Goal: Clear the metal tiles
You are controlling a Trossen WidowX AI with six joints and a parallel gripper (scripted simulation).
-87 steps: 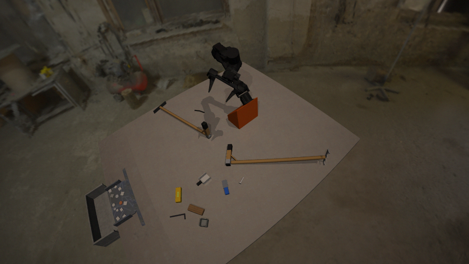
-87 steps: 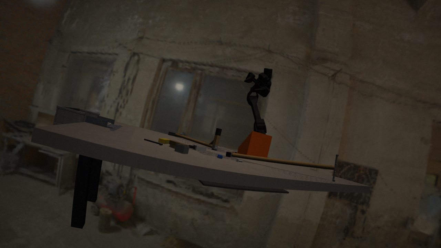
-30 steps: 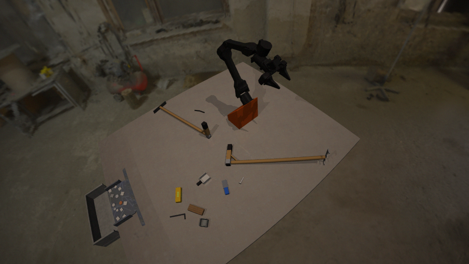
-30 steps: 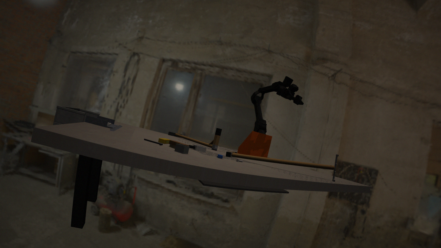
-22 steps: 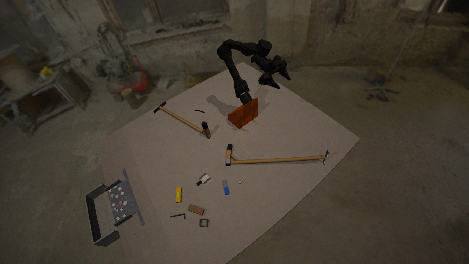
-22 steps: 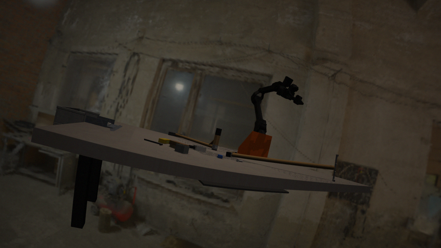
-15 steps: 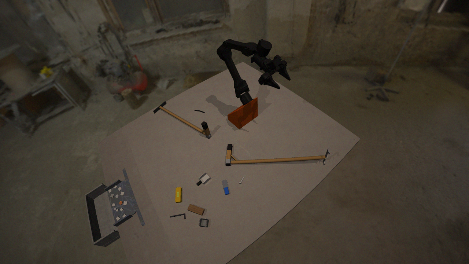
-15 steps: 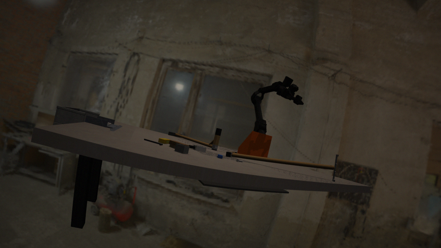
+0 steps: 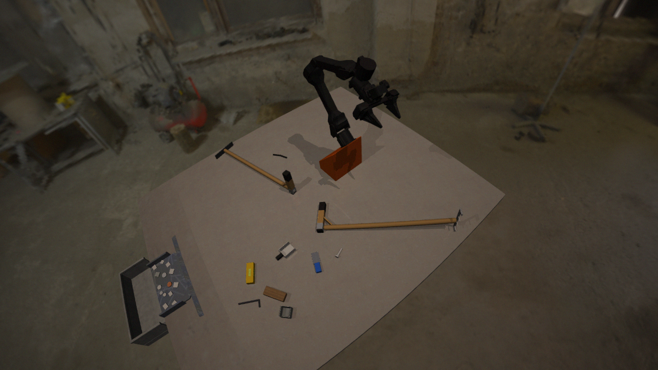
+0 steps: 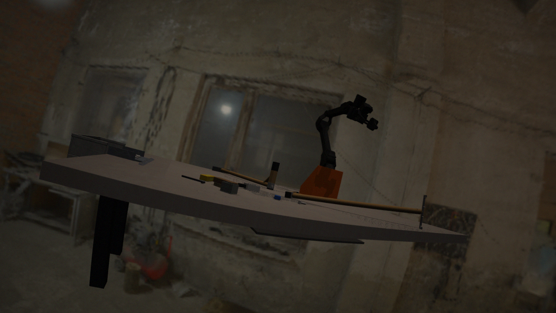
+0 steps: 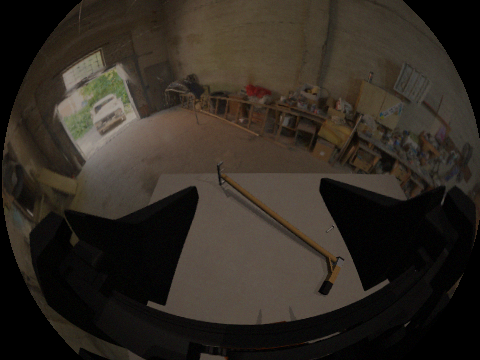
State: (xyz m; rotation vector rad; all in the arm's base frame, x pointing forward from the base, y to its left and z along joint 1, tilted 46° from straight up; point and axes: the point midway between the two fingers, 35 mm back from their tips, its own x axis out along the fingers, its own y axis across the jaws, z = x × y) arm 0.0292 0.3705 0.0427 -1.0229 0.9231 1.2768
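Note:
The long scraper (image 9: 255, 168) (image 10: 240, 175) lies on the table, with a flat dark blade at one end and an upright dark-tipped grip at the other. It does not show in the wrist view. My gripper (image 9: 390, 122) (image 10: 372, 124) (image 11: 259, 188) is open and empty, high above the table and well away from the scraper. The steel bench plate (image 9: 184, 281) (image 10: 145, 160) bears several pale square and round pieces and one orange disc. Which are metal is too small to tell. The catch box (image 9: 130, 308) (image 10: 87, 145) adjoins the plate's far end.
A wooden-handled rake (image 9: 390, 224) (image 10: 357, 203) (image 11: 280, 218) lies on the table. A small pan (image 9: 287, 250), blue-handled tool (image 9: 317, 266), screw (image 9: 339, 252), yellow block (image 9: 250, 273), wooden block (image 9: 275, 293), hex key (image 9: 249, 302) and small square box (image 9: 285, 312) lie between rake and plate.

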